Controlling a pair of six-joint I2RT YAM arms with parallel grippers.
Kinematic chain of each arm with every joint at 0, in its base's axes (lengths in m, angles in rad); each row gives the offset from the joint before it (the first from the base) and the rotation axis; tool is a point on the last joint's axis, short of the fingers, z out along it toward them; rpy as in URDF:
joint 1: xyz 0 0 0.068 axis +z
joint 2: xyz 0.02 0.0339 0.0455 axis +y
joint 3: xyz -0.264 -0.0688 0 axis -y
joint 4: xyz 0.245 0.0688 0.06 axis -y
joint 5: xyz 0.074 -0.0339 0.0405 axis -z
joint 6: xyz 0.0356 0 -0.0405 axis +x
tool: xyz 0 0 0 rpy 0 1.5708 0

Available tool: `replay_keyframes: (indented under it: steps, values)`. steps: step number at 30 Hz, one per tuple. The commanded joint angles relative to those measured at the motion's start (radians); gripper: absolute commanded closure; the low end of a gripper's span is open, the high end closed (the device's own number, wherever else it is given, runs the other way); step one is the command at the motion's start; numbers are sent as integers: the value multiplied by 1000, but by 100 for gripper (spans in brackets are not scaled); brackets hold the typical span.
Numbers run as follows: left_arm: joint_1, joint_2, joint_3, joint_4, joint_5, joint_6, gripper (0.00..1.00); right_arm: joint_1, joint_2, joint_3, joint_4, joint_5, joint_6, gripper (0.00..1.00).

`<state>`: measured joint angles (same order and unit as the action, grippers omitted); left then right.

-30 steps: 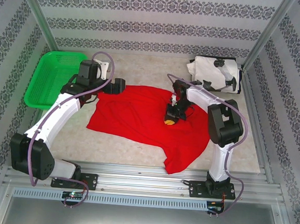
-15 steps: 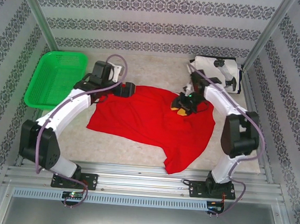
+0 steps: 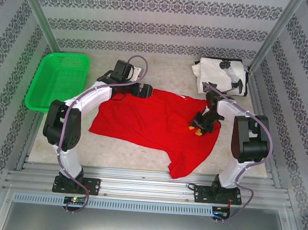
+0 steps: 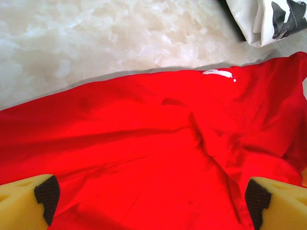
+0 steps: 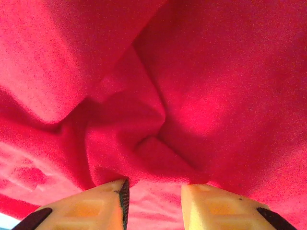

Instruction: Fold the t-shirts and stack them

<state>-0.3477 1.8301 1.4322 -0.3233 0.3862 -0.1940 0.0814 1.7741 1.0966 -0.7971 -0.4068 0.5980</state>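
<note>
The left gripper's [image 4: 151, 195] yellow fingers [image 4: 19, 203] stand wide apart, empty, hovering well above the far hem of the red t-shirt [image 4: 144, 143], near its white neck label [image 4: 218, 73]. Behind them the left arm reaches long and low across the table [image 3: 163, 68], its elbow raised above the near left corner of the cloth.

The right gripper's [image 5: 154, 189] fingers [image 5: 91, 208] sit partly apart and press down into the red cloth, with a puckered ridge gathered at their tips; whether they nip it I cannot tell. That arm bends sharply back on itself, the wrist pointing down over the shirt's right side [image 3: 198, 128].

The red t-shirt lies spread and rumpled at the middle of the table; the white t-shirt with black blotches [image 3: 221, 73] sits bunched in the far right corner, close to the red one's far edge.

Since a second ago the left gripper [image 3: 145, 91] has slid right along the far hem, away from the green basket [image 3: 58, 78]. The right gripper has shifted right and nearer. The basket and white t-shirt have stayed put.
</note>
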Motion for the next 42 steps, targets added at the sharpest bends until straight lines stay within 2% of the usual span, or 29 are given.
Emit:
replay_keyframes:
  steps: [1, 7, 12, 15, 24, 39, 42]
  values:
    - [-16, 39, 43, 64, 20, 11, 0, -23, -17, -18, 38, 53, 33, 64]
    - [-26, 148, 100, 100, 11, -3, 0, -35, -8, -51, 104, 60, 43, 69]
    - [-26, 222, 127, 112, -5, -4, 0, -35, 8, -63, 179, 24, 73, 91]
    - [-26, 249, 121, 114, -15, -2, 0, -49, -37, -95, 175, 30, 78, 100]
    - [-19, 276, 88, 65, -102, -2, 0, -63, -230, -200, 100, 47, 119, 100]
    - [-13, 293, 44, 19, -125, 2, 0, -60, -458, -328, -10, 50, 192, 100]
    - [-11, 302, 40, 17, -121, 2, 0, -65, -461, -358, -11, 61, 197, 100]
